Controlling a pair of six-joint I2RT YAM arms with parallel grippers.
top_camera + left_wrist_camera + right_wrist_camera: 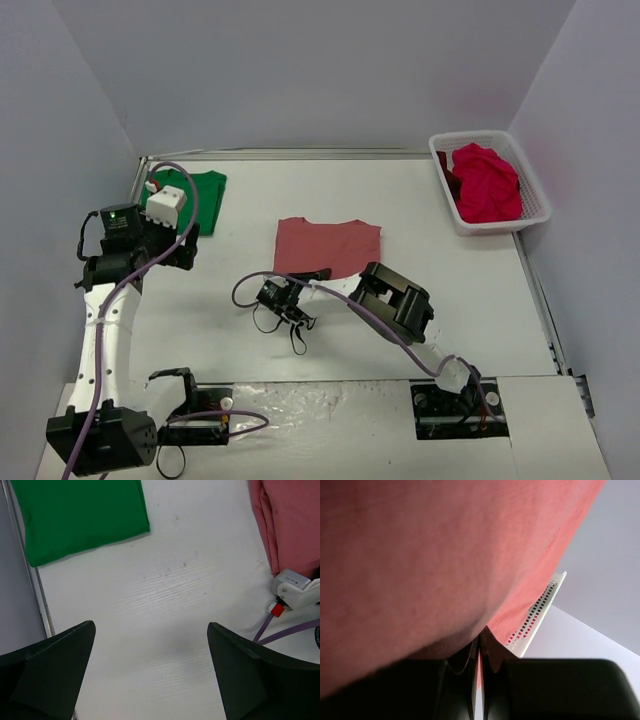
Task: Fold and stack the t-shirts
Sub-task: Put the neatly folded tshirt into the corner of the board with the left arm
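White table (450, 320) inside pale grey walls, tees laid out in three places
The lattice basket (535, 215) at the far right corner holds a rumpled heap of crimson tees (487, 185), how many is hard to tell. The pink tee (330, 245) lies flat mid-table as a folded rectangle, long axis running left to right; the right gripper (479, 645) is clenched on its near edge, and in the right wrist view the cloth fills over half the frame, with a sliver of basket and pale grey wall showing past it. The green tee (205, 195) lies folded at the far left corner, partly hidden from above by the left wrist and cut off by the frame in the left wrist view. The left gripper (150, 630) hangs spread wide over bare table just near of it, grasping nothing
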